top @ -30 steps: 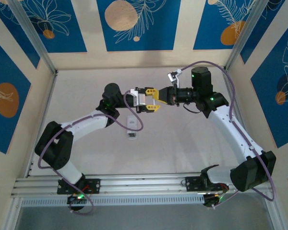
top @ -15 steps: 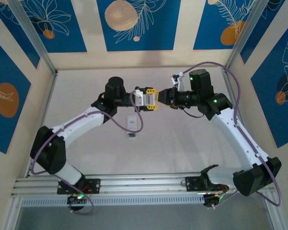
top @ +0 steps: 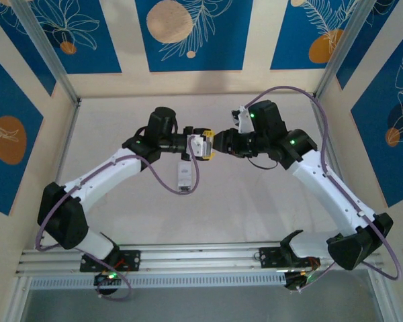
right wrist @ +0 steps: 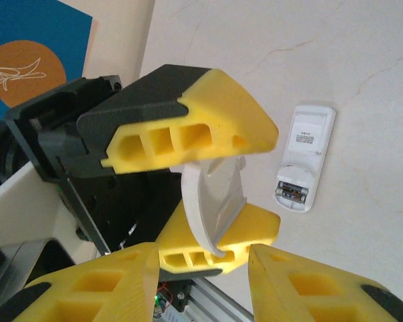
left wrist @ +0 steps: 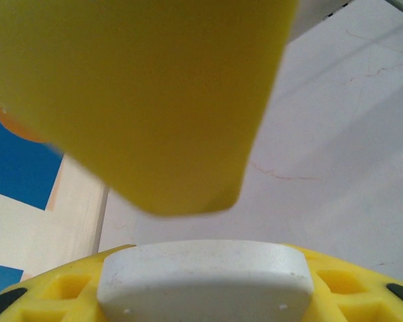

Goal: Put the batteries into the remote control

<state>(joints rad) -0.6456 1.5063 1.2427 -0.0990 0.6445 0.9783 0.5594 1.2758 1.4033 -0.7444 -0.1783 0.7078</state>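
Note:
The white remote control (top: 184,176) lies back-up on the table, and in the right wrist view the remote control (right wrist: 309,144) has its compartment open with the two dark batteries (right wrist: 291,193) lying side by side inside. My left gripper (top: 200,145) is shut on a curved white battery cover (right wrist: 213,198), held on edge between its yellow fingers (right wrist: 208,127). In the left wrist view the cover (left wrist: 205,278) rests between the two fingers. My right gripper (right wrist: 201,272) is open, its jaws standing either side of the left gripper's tip above the table.
The two grippers meet mid-table, above and just behind the remote. Pale walls with blue panels (top: 188,33) enclose the table on three sides. An aluminium rail (top: 201,258) runs along the near edge by the arm bases.
The right gripper has opened and turned until its fingers flank the left gripper's tip. The left wrist has turned and dropped slightly, still holding the cover.

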